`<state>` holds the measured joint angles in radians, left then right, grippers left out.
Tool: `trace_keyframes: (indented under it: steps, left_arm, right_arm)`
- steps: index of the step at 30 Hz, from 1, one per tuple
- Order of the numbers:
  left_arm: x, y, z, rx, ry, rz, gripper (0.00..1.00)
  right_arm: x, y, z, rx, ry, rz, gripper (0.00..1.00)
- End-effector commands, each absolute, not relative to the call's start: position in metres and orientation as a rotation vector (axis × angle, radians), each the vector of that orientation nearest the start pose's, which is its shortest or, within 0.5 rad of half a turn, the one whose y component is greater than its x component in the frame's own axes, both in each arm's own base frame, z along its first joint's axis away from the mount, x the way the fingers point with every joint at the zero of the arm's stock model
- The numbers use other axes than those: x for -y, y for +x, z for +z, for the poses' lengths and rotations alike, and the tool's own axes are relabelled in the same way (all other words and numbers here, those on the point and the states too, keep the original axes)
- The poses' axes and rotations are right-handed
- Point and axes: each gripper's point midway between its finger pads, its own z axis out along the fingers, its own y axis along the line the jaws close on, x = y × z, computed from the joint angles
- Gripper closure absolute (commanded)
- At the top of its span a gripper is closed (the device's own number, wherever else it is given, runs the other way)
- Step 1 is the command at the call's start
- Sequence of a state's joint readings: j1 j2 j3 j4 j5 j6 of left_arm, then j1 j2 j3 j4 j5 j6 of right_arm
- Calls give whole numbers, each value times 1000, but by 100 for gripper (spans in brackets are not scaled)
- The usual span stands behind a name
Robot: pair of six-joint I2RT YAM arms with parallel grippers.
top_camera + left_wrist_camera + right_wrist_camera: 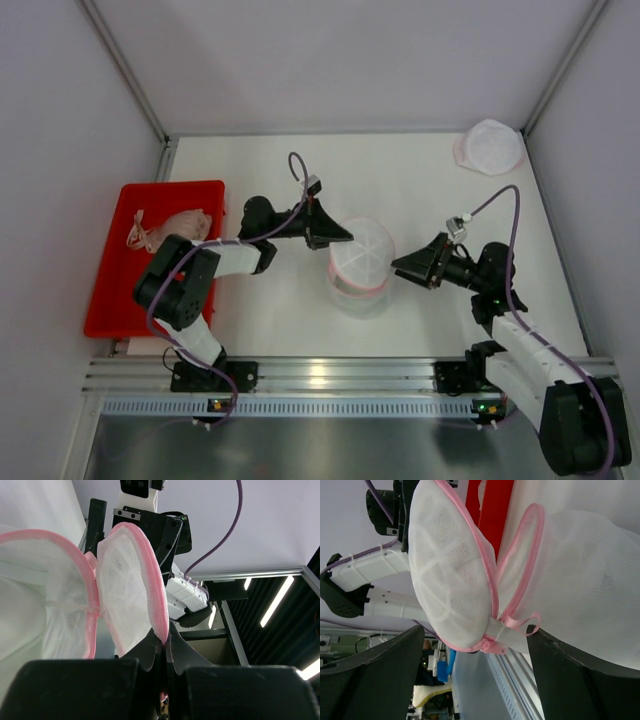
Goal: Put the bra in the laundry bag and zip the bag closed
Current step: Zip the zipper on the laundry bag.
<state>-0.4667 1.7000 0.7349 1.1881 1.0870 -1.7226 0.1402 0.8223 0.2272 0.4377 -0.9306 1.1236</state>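
The white mesh laundry bag [360, 262] with pink zipper trim sits mid-table, its round lid [125, 590] lifted open. My left gripper [338, 238] is shut on the lid's pink zipper rim [159, 615], pinching it between the fingertips [166, 639]. My right gripper [402, 266] stands open at the bag's right side. In the right wrist view the bag's hinge and its pink ribbon loop [520, 622] lie between that gripper's spread fingers [476, 630]. The bra [172, 227], pale pink, lies in the red tray [115, 290] at the left.
A second white mesh bag [490, 147] lies at the back right corner. The red tray lies along the table's left edge beside the left arm. White walls enclose the table on three sides.
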Motion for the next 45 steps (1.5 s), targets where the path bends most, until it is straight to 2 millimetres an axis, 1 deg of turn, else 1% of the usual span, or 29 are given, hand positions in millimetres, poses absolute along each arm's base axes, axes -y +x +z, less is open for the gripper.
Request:
trace_keyframes:
  steps: [1,4,5,9,12,13,15,17,19,20,22,23,24,27,28,29,30,33,34,36,37,38,39,40,41,42,43,44,45]
  left_arm:
    - [316,236,250,-1984,127,-2306,100]
    - [317,233,250,-1988,132,-2310,100]
    - [318,233,250,-1987,135,-2310,100]
    - [322,226,241,-2015,134,-2316,100]
    - [324,228,231,-2050,116,-2306,100]
    - [325,230,230,-2052,121,-2302,100]
    - [325,234,226,-2059,117,-2295,100]
    - [327,240,221,-2073,116,-2279,100]
    - [327,246,220,-2073,126,-2264,100]
    - [325,253,215,-2090,106,-2250,100]
    - [322,261,216,-2080,103,-2241,100]
    - [319,268,213,-2090,80,-2232,100]
    - [318,269,211,-2090,95,-2226,100]
    - [317,270,206,-2113,100,-2219,100]
    - [317,268,202,-2125,98,-2218,100]
    - [317,268,199,-2132,106,-2209,100]
    - [316,266,197,-2136,117,-2208,100]
    - [315,264,195,-2141,135,-2196,100]
    - [315,263,196,-2138,153,-2193,100]
    - [314,261,193,-2176,173,-2178,87]
    - [313,260,195,-2188,185,-2162,79]
    - [309,262,193,-2154,263,-2096,72]
    - [304,263,183,-2275,174,-2054,69]
    - [291,277,185,-2174,332,-1844,64]
    - [282,285,181,-2189,384,-1707,60]
    - [274,304,199,-2181,459,-1543,56]
    - [257,302,185,-2207,618,-1325,56]
    - [248,310,187,-2202,664,-1190,56]
    - [241,322,200,-2155,707,-1071,55]
  right_arm:
    - [-199,205,201,-1864,98,1672,17]
    - [-204,205,201,-1866,66,1681,18]
    - [-206,204,206,-1849,53,1695,19]
    - [-213,199,210,-1841,28,1728,24]
    - [-214,193,207,-1850,17,1736,30]
    - [-213,192,207,-1850,15,1734,34]
    - [-213,188,206,-1852,-4,1734,38]
    - [-213,185,207,-1845,-21,1730,47]
    - [-213,183,204,-1864,-17,1729,51]
    - [-212,181,203,-1860,-24,1722,52]
    - [-211,180,201,-1867,-26,1716,52]
    - [-211,179,201,-1863,-28,1714,53]
    - [-211,179,201,-1859,-25,1708,54]
    - [-211,181,202,-1853,-27,1706,68]
    - [-211,181,203,-1847,-25,1709,78]
    - [-211,183,205,-1841,-22,1707,83]
    - [-211,185,205,-1843,-17,1705,92]
    - [-211,188,204,-1847,1,1698,97]
    - [-211,189,204,-1848,2,1696,100]
    - [-210,191,202,-1851,12,1685,100]
    - [-210,192,201,-1854,20,1680,100]
    - [-209,193,197,-1872,46,1670,100]
    - [-209,194,196,-1875,57,1664,100]
    - [-208,195,194,-1881,75,1656,100]
    - [-208,195,192,-1888,87,1656,100]
    - [-207,195,188,-1902,106,1655,100]
    - [-207,196,188,-1906,117,1652,100]
    - [-206,197,186,-1908,132,1645,100]
    - [-206,198,185,-1910,142,1638,100]
